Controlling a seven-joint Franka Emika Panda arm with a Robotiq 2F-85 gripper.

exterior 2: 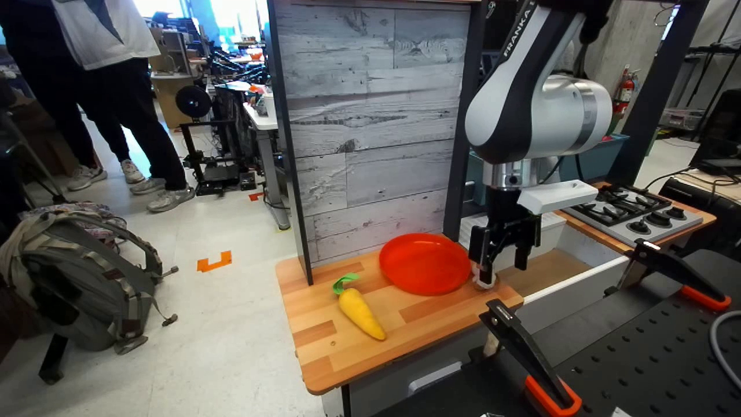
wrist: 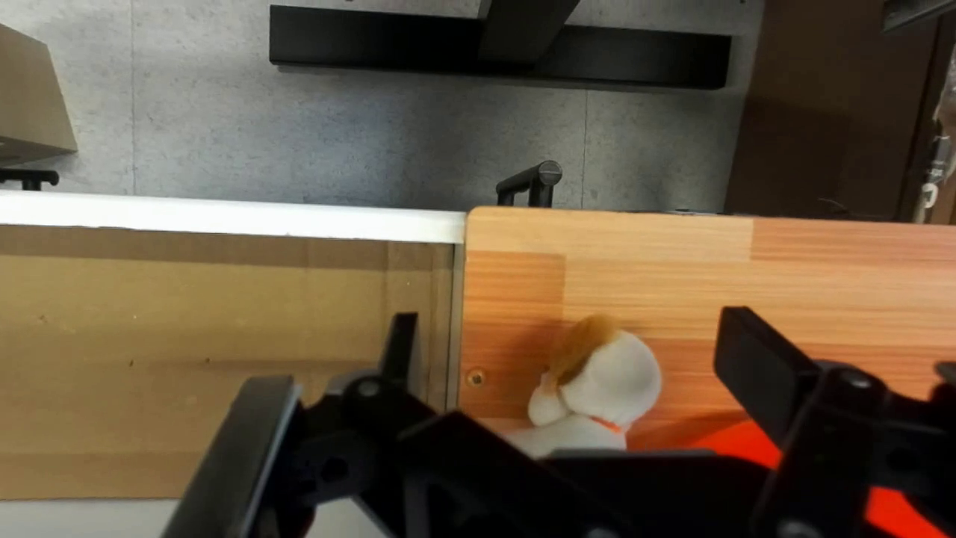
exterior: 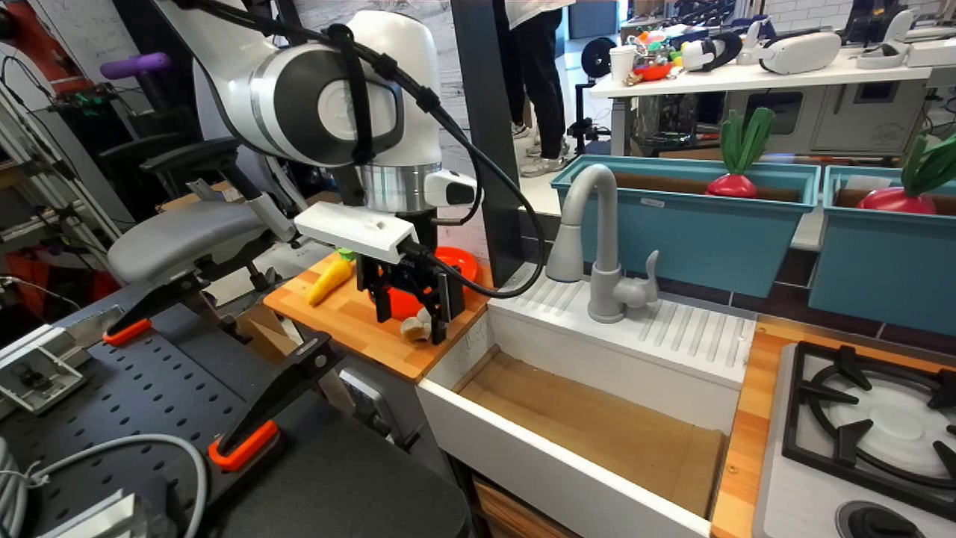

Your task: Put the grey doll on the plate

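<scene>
The claw (exterior 2: pixel 504 273) stood wide and held nothing, its fingers (wrist: pixel 758 373) spread lengthwise along the bench (wrist: pixel 821 288). In the wrist view the grey doll (wrist: pixel 612 385) showed between them, near the edge by the sink (wrist: pixel 224 217), slightly toward the plate (exterior 2: pixel 425 263); height above it could not be judged. Its visible axis ran roughly front to back, head toward the front edge, so closing would likely grip across it. The plate sat just beside, near the sink-side back corner; contact was undetermined. Open wood extended to the front edge. A yellow carrot (exterior 2: pixel 362 313) lay toward the opposite end.
</scene>
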